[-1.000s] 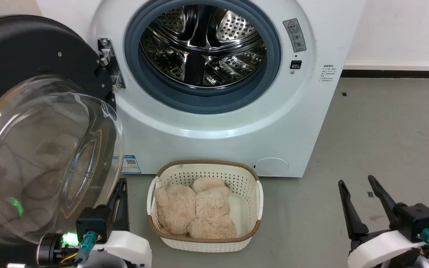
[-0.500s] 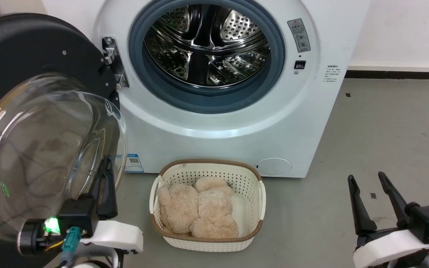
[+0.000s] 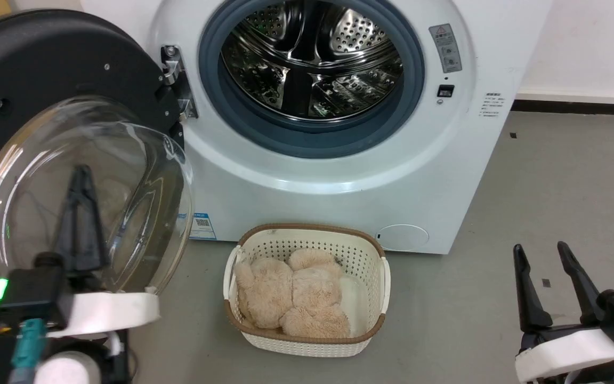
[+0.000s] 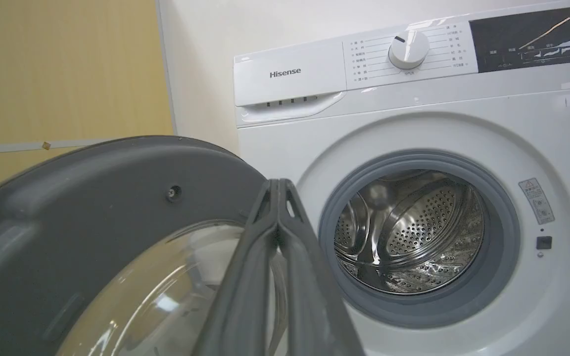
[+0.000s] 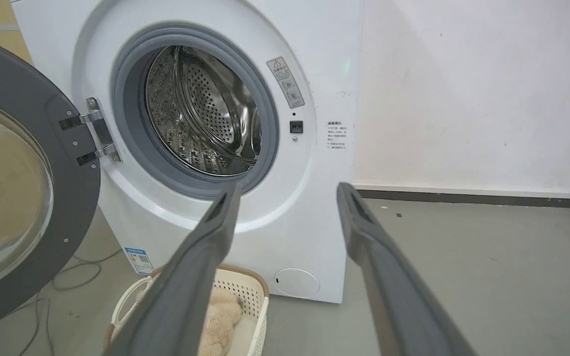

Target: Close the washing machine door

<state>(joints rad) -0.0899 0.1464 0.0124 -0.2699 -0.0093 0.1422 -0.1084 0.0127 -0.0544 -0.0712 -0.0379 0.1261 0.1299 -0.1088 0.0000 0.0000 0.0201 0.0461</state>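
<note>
On the grey floor [image 3: 552, 176] in front of the robot stands one washing machine [image 3: 339, 176], white, its round mouth uncovered. The mouth is ringed by one grey-blue gasket [image 3: 212, 90], and one shiny perforated drum [image 3: 312, 69] shows inside. The single washing machine door [image 3: 46, 64] is swung wide to the machine's left side and hangs from one metal hinge [image 3: 179, 85]. Its black rim faces the head camera and its one bulging glass bowl [image 3: 142, 176] points out toward the robot.

Two grippers are in sight. The left gripper [image 3: 80, 173] has its two dark fingers pressed together with nothing between them. In the head view it stands upright in front of the glass bowl; I cannot tell whether it touches the glass. The right gripper [image 3: 540, 248] sits low at the right, well apart from the machine, its two fingers spread wide and empty.

One cream perforated basket [image 3: 307, 341] with a brown rim rests on the floor just before the machine. It holds fluffy beige plush [image 3: 291, 293]; how many pieces cannot be told. The machine front also carries one blue label [image 3: 202, 226], one round cap [image 3: 403, 237], one warning sticker [image 3: 448, 48], and in the left wrist view one white dial [image 4: 408, 48]
</note>
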